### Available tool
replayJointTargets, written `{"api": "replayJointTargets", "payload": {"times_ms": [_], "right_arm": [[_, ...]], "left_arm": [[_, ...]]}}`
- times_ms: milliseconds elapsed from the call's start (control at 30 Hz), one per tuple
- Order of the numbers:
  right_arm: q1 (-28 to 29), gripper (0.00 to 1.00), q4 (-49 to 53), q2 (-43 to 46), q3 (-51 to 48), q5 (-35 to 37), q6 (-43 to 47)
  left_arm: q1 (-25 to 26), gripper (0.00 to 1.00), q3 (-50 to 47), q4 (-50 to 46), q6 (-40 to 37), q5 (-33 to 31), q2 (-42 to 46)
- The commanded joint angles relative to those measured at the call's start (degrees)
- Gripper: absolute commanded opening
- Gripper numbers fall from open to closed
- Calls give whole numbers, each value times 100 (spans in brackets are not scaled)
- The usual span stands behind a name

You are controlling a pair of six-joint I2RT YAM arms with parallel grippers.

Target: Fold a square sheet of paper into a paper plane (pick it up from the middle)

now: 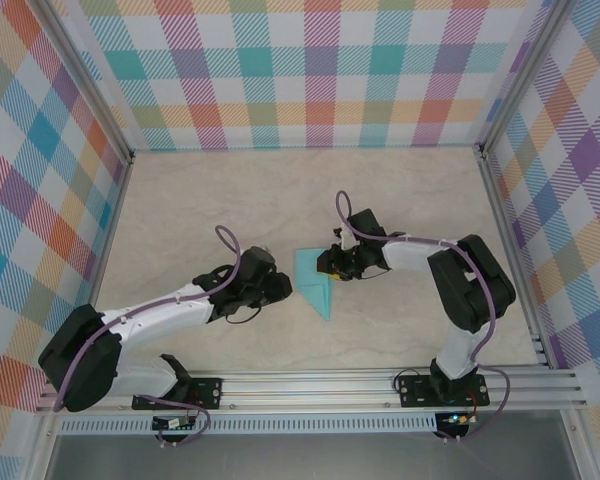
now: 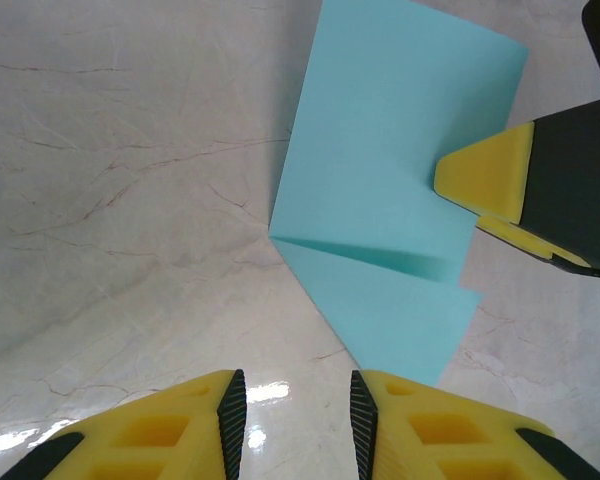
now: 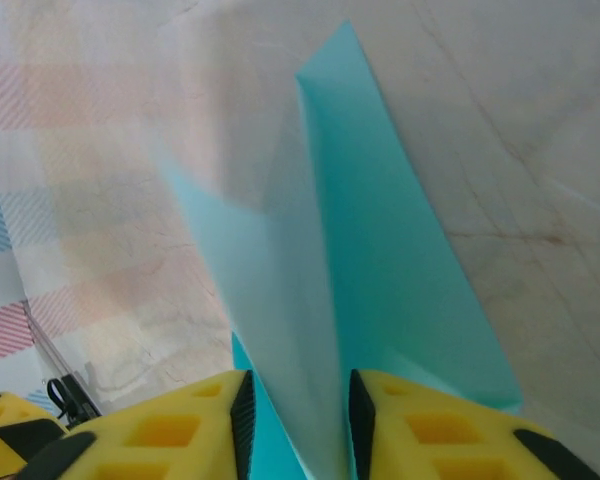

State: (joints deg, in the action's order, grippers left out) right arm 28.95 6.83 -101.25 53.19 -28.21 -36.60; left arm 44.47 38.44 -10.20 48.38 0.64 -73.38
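Between the right fingers, a raised flap of the folded turquoise paper runs up through the narrow gap, but they stand open around the sheet at its three-o'clock edge. The left fingers stand slightly parted with nothing between them, just short of the paper's nine-o'clock side. The paper lies near the centre of the marbled surface, between the two arms.

Lying on the table just ahead of the left gripper, the folded sheet of paper, rising between the right gripper fingers, its right edge.
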Motion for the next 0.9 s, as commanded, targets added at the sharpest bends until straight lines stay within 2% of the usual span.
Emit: {"api": "replayJointTargets", "payload": {"times_ms": [0,133,267,300,400,567,867], "right_arm": [[-82,45,789,645,95,510,373],[-91,44,1174,1294,-39,623,581],[60,26,591,1661,-510,-473,364],[172,21,473,1630,-563,-564,253],[514,16,63,1465,-705,-541,-21],[559,14,-166,1092,-708,-456,-229],[542,13,-44,580,-577,-295,7]], "left_arm": [[-74,35,111,94,-79,34,-18],[-70,35,129,-1,-68,-48,-8],[-123,34,118,-110,-48,-158,-25],[-143,34,120,-90,-48,-135,-35],[-190,34,129,-88,4,-118,-82],[-255,35,155,-55,24,-22,-173],[-264,35,303,48,-68,247,-452]]}}
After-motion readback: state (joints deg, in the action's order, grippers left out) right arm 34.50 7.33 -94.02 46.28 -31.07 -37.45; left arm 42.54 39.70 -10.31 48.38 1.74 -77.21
